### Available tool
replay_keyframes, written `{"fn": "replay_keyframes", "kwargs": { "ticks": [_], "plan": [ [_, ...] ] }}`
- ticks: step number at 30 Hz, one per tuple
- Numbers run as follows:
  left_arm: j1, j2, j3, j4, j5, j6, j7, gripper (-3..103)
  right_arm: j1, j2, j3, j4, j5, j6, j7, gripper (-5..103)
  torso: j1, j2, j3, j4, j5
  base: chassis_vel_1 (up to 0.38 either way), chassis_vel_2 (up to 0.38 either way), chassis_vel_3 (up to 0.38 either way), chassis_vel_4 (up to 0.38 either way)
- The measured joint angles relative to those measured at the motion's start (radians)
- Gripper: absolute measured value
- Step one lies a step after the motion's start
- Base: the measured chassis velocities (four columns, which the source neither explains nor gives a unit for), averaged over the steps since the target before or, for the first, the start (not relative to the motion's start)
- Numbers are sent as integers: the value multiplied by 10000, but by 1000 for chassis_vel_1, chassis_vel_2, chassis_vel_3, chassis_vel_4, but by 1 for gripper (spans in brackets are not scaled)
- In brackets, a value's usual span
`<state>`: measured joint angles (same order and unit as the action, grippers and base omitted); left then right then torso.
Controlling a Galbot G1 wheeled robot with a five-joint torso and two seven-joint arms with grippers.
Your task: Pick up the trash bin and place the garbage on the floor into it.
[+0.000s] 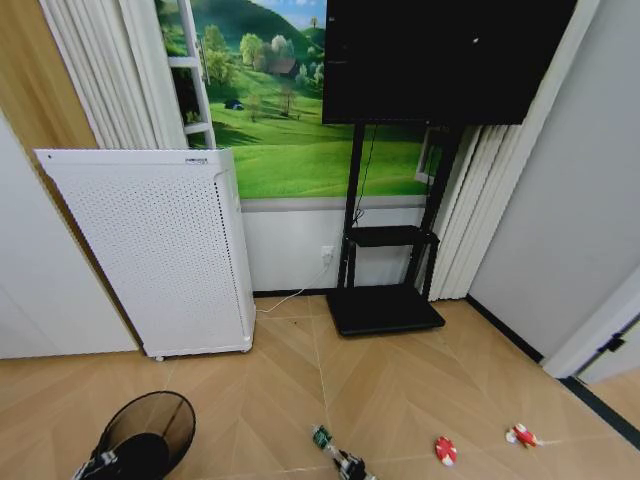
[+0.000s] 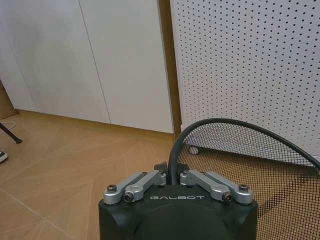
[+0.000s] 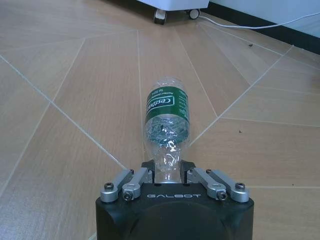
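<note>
Bottle (image 3: 167, 117) in the right hand (image 3: 168, 172), clamped near its neck, lies just above the floor (image 3: 75, 100); lifting it level toward the mesh trash bin (image 2: 240, 150), whose rim the left hand (image 2: 170, 176) grips, should prevent slipping.

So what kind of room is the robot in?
Probably a living room or a showroom made to look like one. There is a big dark screen on a black stand, a tall white air purifier, and a wood parquet floor with litter on it.
</note>
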<state>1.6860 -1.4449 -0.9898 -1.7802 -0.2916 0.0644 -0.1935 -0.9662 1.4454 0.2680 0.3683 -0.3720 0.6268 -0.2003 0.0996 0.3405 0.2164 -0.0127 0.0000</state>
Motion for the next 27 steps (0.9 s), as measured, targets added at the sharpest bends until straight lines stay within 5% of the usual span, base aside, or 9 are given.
{"fn": "replay_keyframes", "kwargs": {
  "ticks": [14, 23, 27],
  "plan": [
    [-910, 507, 523, 292, 354, 205, -87, 6, 76, -695, -522, 1810, 3381, 231, -860, 25, 0, 0, 1, 1, 0, 0, 0, 0, 0],
    [-3526, 953, 2175, 1053, 759, 538, -208, 6, 1016, -1771, -1313, 4135, 5261, -1126, -775, 25, 1, -1, 1, 5, 0, 0, 0, 0, 0],
    [-5187, 794, 2882, 2611, 1162, 195, -29, 6, 993, -2275, -1916, 5724, 5784, -1618, -759, 25, 2, 0, 0, 0, -1, 0, 0, 0, 0]
  ]
}}
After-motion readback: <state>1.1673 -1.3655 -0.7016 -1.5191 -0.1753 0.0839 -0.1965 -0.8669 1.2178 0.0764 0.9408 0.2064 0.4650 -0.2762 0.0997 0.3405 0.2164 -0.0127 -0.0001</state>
